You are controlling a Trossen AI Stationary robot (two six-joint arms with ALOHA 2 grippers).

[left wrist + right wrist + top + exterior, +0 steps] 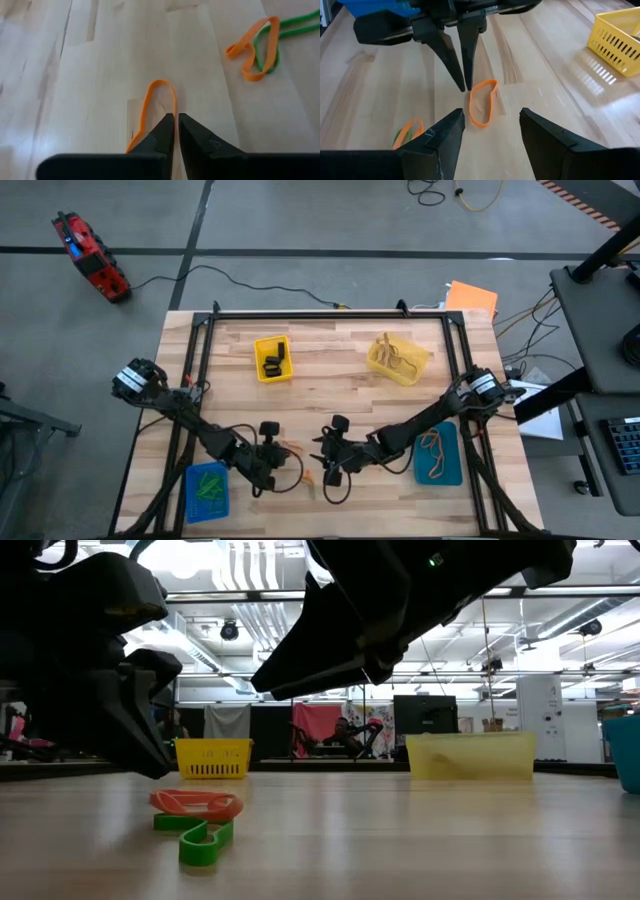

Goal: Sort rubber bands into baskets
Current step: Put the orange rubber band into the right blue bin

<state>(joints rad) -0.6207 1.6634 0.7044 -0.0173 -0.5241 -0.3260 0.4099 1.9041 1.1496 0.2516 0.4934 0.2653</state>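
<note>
Where the two arms met near the front middle of the wooden surface [340, 370], the left hand [175, 122] stood tip-down with its fingers [162, 132] pressed together on the edge of an orange rubber band [159, 107], which lay flat on the boards. Whether the band was truly pinched or only touched could not be told. Right hand [491, 125] hovered just opposite, fingers [445, 135] partly open, holding nothing; that same orange band sat between and just beyond them.

A second orange band [254, 52] lay crossed over a green band [280, 40] nearby, touching it; low view showed this pair loose on the boards.

Baskets: bright yellow one [272, 358] at the far side, left of centre, with dark bands in it; pale yellow one [398, 360] far right, holding tan loops; bright blue one [207, 492] at the near left corner with green bands; teal one [440, 452] near right, with orange loops.

A red tool [90, 255] lay on the floor beyond the surface, an orange sheet [470, 298] off its far right corner.
</note>
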